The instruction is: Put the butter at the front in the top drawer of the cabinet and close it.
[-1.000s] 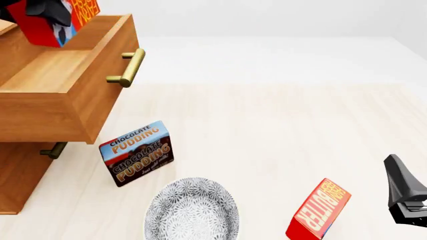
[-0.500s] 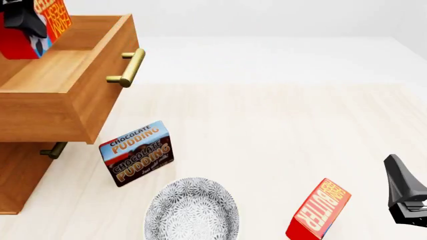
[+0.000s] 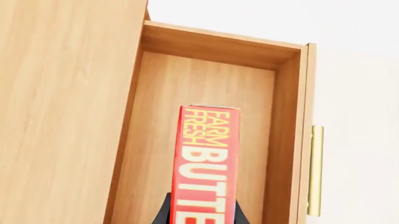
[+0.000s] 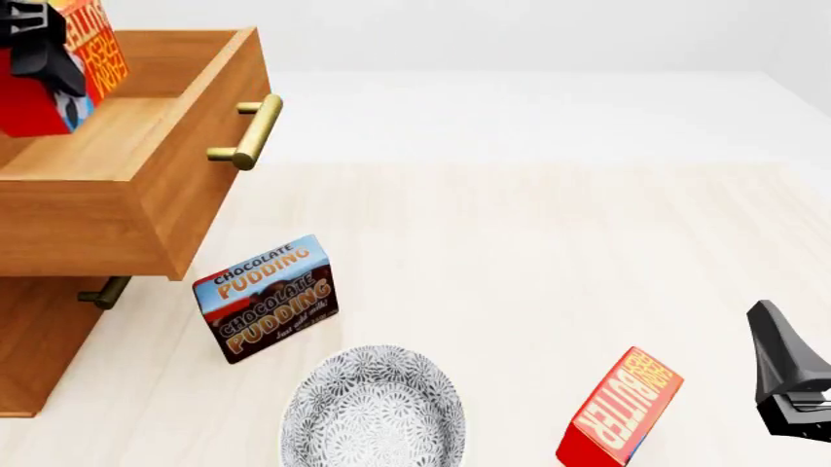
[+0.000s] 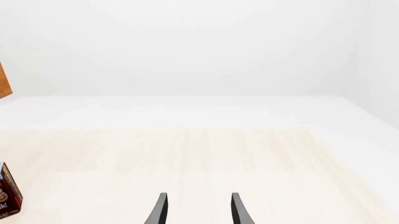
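My left gripper (image 4: pixel 39 44) is shut on a red butter carton (image 4: pixel 76 68) and holds it just above the inside of the open top drawer (image 4: pixel 143 126) of the light-brown cabinet (image 4: pixel 39 341). In the left wrist view the butter (image 3: pixel 207 163) stands on edge between my fingers (image 3: pixel 163 212) over the drawer floor (image 3: pixel 206 84). The brass handle (image 3: pixel 316 170) is on the drawer front. A second, like butter carton (image 4: pixel 621 409) stands on the table at the near right. My right gripper (image 4: pixel 785 379) is open and empty beside it, and its gap (image 5: pixel 198 212) shows in the right wrist view.
A blue-and-brown chocolate pudding box (image 4: pixel 267 297) stands below the drawer front. A patterned grey bowl (image 4: pixel 374 407) sits near the front edge. A lower drawer's brass handle (image 4: pixel 104 292) shows under the open drawer. The top drawer's handle (image 4: pixel 249 131) juts out over the table.
My left gripper has carried the butter to the left and lower, further over the open drawer. The right arm and the table objects have not moved.
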